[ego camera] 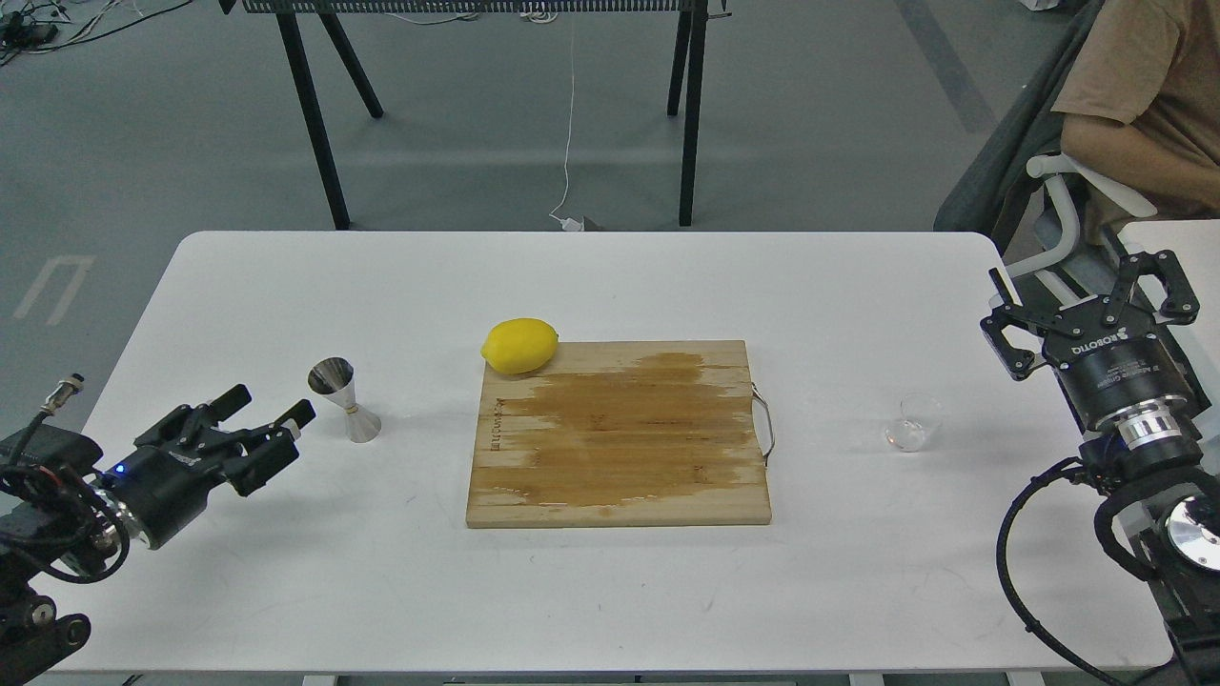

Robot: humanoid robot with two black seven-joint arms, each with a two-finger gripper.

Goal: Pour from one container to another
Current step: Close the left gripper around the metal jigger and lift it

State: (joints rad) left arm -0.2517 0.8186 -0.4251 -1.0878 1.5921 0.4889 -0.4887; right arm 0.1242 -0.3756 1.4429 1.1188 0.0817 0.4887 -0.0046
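Grey workshop floor, black-legged bench at the back, a seated person at far right; a white counter (pixel 286 286) is filling the foreground. A wooden cutting board (pixel 620 433) is lying at centre, its middle looking darker, possibly wet, with a lemon (pixel 519 345) sitting on its far left corner.

The clear glass cup (pixel 913 422) is standing upright on the counter to the right of the board, well apart from it and near the right pincer (pixel 1087 310). The steel jigger (pixel 345 400) is standing upright left of the board, just beside the left pincer (pixel 272 412).

Left pincer: fingers spread, holding nothing, pointing toward the jigger. Right pincer: fingers spread wide, holding nothing, hovering beyond the cup.

Handling judgement: the cup is looking small, light, rigid, smooth-walled and breakable; contents cannot be confirmed. A grip across the wall at mid-height, with gentle force, is looking safest. The jigger is appearing top-heavy on a narrow base, so it is likely tipping if nudged; the waist is offering the steadiest hold. No step of the pour is appearing started.
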